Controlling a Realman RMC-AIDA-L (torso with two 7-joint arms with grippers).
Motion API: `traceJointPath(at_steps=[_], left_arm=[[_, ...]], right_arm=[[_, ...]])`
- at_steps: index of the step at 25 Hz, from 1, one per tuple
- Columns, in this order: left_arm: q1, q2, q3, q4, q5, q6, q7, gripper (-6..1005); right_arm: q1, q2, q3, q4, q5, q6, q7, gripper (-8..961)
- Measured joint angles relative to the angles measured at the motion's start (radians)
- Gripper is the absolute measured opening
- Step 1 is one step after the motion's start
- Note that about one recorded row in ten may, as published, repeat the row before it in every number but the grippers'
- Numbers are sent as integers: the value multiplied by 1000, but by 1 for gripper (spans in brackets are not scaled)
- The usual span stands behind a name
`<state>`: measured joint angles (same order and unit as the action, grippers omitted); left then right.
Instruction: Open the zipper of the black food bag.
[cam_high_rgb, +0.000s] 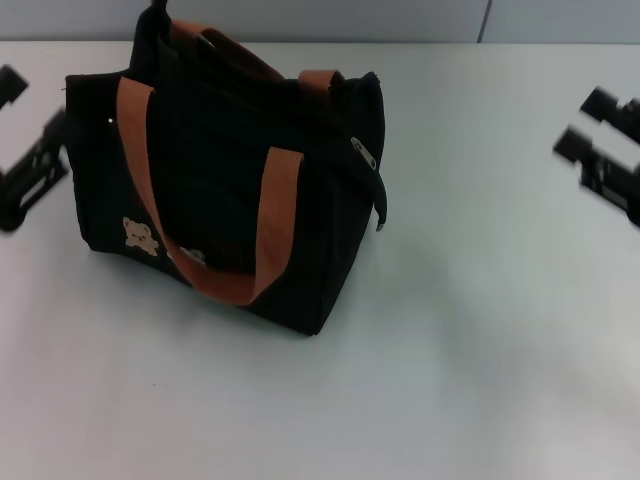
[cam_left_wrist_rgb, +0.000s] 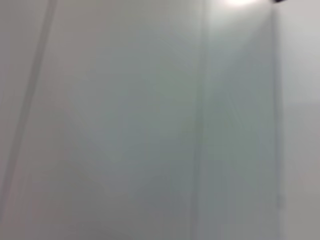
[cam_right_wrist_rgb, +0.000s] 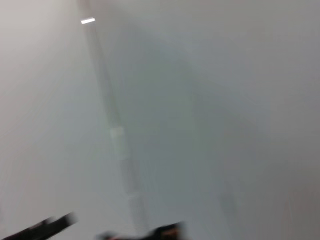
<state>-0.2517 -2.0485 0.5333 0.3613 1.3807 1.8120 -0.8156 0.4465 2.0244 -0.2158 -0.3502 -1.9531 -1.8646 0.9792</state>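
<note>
Black food bag (cam_high_rgb: 225, 190) stood upright on the table (cam_high_rgb: 480, 340), left of centre and toward the far side. 2 straps: 1 (cam_high_rgb: 262, 225) hung down the bag's near face, the other (cam_high_rgb: 250, 55) lay across the top at the back. Zipper (cam_high_rgb: 366, 156) ran along the top edge, its pull tab at the bag's right end. Left gripper (cam_high_rgb: 30, 150) sat just beside the bag's left side. Right gripper (cam_high_rgb: 605, 145) was at the far right, well apart from the bag.
</note>
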Motion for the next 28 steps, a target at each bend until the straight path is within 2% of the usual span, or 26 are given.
traceJointPath(at_steps=[1, 2, 3, 4, 5, 6, 7, 8, 9, 10, 12, 13, 17, 28], left_arm=[[0, 0, 0, 0, 0, 0, 0, 772], [30, 19, 21, 30, 26, 61, -14, 772], [50, 50, 42, 62, 87, 118, -42, 772], [50, 50, 42, 62, 87, 118, -42, 772], [52, 60, 47, 77, 122, 136, -59, 772], [54, 71, 54, 99, 171, 143, -80, 772], [54, 71, 54, 99, 171, 143, -80, 772], [53, 80, 58, 118, 221, 147, -97, 772], [48, 91, 64, 140, 310, 149, -116, 772], [39, 94, 65, 142, 349, 153, -119, 772], [27, 95, 66, 143, 394, 161, -122, 772], [3, 90, 68, 144, 460, 166, -126, 772], [-19, 83, 69, 144, 503, 167, -129, 772], [-30, 70, 68, 143, 516, 170, -131, 772]], right_arm=[[0, 0, 0, 0, 0, 0, 0, 692], [1, -17, -105, -32, -6, -71, 14, 692], [4, -23, -159, -42, -9, -91, 14, 692], [4, -23, -159, -42, -9, -91, 14, 692], [15, -30, -274, -57, -11, -117, 13, 692], [21, -31, -325, -63, -11, -122, 10, 692], [21, -31, -325, -63, -11, -122, 10, 692], [38, -23, -414, -72, -11, -120, 6, 692], [38, -23, -414, -72, -11, -120, 6, 692], [50, -14, -461, -79, -11, -112, 6, 692], [61, -4, -488, -82, -11, -109, 5, 692], [65, 0, -493, -83, -11, -108, 5, 692], [74, 8, -497, -84, -11, -107, 4, 692], [70, 15, -500, -84, -11, -119, 4, 692]])
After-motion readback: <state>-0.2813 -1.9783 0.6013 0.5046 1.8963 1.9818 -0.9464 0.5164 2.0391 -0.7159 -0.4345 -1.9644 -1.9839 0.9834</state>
